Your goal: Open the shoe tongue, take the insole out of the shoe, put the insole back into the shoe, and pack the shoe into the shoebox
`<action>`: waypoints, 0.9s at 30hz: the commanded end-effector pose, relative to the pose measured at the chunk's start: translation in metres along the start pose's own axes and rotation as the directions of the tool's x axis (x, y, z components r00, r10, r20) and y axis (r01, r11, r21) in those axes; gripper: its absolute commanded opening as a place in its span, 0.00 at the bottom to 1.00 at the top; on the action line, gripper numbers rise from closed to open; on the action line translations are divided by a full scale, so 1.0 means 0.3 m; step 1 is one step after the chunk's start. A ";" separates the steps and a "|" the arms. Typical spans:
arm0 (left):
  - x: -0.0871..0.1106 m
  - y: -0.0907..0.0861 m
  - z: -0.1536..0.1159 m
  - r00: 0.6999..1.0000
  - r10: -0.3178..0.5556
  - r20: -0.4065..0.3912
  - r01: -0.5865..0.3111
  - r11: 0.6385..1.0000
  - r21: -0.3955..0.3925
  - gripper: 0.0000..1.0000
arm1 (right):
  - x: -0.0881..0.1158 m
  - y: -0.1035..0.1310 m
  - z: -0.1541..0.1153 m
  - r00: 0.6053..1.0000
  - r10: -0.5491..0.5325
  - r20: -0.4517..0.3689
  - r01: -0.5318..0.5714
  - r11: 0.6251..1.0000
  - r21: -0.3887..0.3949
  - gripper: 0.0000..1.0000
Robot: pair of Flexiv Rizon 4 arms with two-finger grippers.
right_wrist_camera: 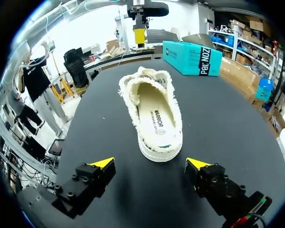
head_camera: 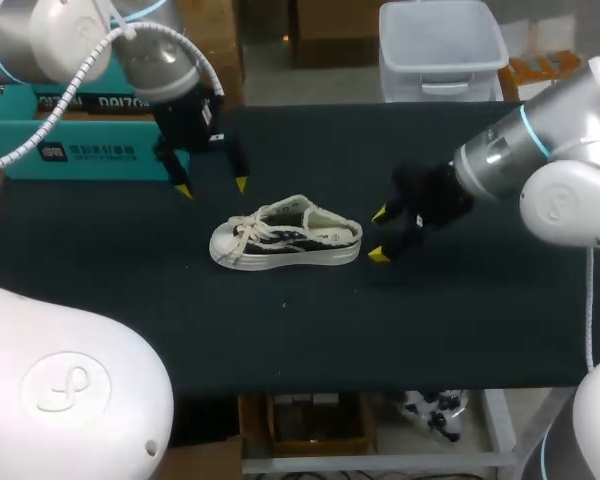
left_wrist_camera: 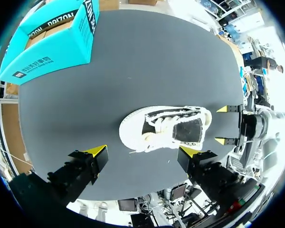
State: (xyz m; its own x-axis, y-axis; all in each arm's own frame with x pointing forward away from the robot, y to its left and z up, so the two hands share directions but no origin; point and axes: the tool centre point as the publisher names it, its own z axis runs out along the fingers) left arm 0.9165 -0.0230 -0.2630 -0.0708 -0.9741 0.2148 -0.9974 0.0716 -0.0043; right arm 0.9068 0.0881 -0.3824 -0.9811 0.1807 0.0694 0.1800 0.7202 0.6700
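Note:
A white canvas shoe (head_camera: 285,237) with dark side panels and white laces lies on the black table, toe to the left, heel to the right. Its pale insole (right_wrist_camera: 157,118) shows inside the opening. My left gripper (head_camera: 212,187) hangs open just behind and above the shoe's toe end; in its own view the shoe (left_wrist_camera: 165,128) lies ahead of its spread fingers. My right gripper (head_camera: 379,234) stands open just off the heel (right_wrist_camera: 161,150), apart from it. The teal shoebox (head_camera: 75,140) sits at the table's back left, behind my left arm.
The black table mat (head_camera: 300,330) stretches bare in front of the shoe and to its right. A clear plastic bin (head_camera: 440,48) stands behind the table's far edge. The teal shoebox (right_wrist_camera: 194,57) lies beyond the shoe's toe in the right wrist view.

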 end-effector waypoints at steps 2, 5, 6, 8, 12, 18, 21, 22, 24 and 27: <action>0.020 0.029 0.011 1.000 0.007 0.008 -0.007 0.997 0.077 1.00 | -0.001 -0.009 0.065 1.000 0.000 -0.001 0.000 0.999 -0.054 1.00; 0.028 0.035 0.018 1.000 0.015 0.007 -0.016 0.998 0.068 1.00 | 0.002 -0.006 0.091 1.000 0.011 0.005 -0.011 0.997 -0.070 1.00; 0.030 0.035 0.020 1.000 0.017 0.009 -0.017 0.998 0.067 1.00 | 0.001 -0.004 0.099 1.000 0.008 0.005 -0.008 0.997 -0.072 1.00; 0.035 0.037 0.021 1.000 0.021 0.012 -0.022 0.998 0.064 1.00 | -0.003 -0.002 0.107 1.000 0.015 0.014 -0.014 0.996 -0.089 1.00; 0.043 0.038 0.019 0.999 0.031 0.016 -0.032 0.998 0.061 1.00 | -0.010 0.013 0.119 1.000 0.006 0.022 -0.004 0.993 -0.115 1.00; 0.044 0.038 0.021 0.999 0.042 0.021 -0.043 0.998 0.056 1.00 | -0.015 0.037 0.145 1.000 -0.013 0.011 0.014 0.993 -0.118 1.00; 0.042 0.036 0.026 0.999 0.045 0.024 -0.047 0.998 0.051 1.00 | -0.026 0.038 0.148 1.000 -0.016 0.013 0.018 0.990 -0.137 1.00; 0.041 0.036 0.027 0.999 0.047 0.024 -0.048 0.998 0.047 1.00 | -0.030 0.039 0.146 1.000 -0.017 0.013 0.019 0.990 -0.138 1.00; 0.039 0.034 0.027 0.999 0.048 0.023 -0.049 0.998 0.043 1.00 | -0.042 0.040 0.143 1.000 -0.010 0.021 0.012 0.991 -0.134 1.00; 0.034 0.032 0.026 0.999 0.048 0.021 -0.049 0.998 0.040 1.00 | -0.059 0.033 0.132 0.999 0.001 0.034 0.004 0.990 -0.142 1.00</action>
State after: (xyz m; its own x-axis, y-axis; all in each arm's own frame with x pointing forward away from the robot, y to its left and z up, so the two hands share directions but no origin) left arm 0.9042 -0.0347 -0.2683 -0.1180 -0.9742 0.1925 -0.9924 0.1087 -0.0580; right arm 0.9268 0.1211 -0.4044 -0.9776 0.2055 0.0453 0.1665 0.6240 0.7635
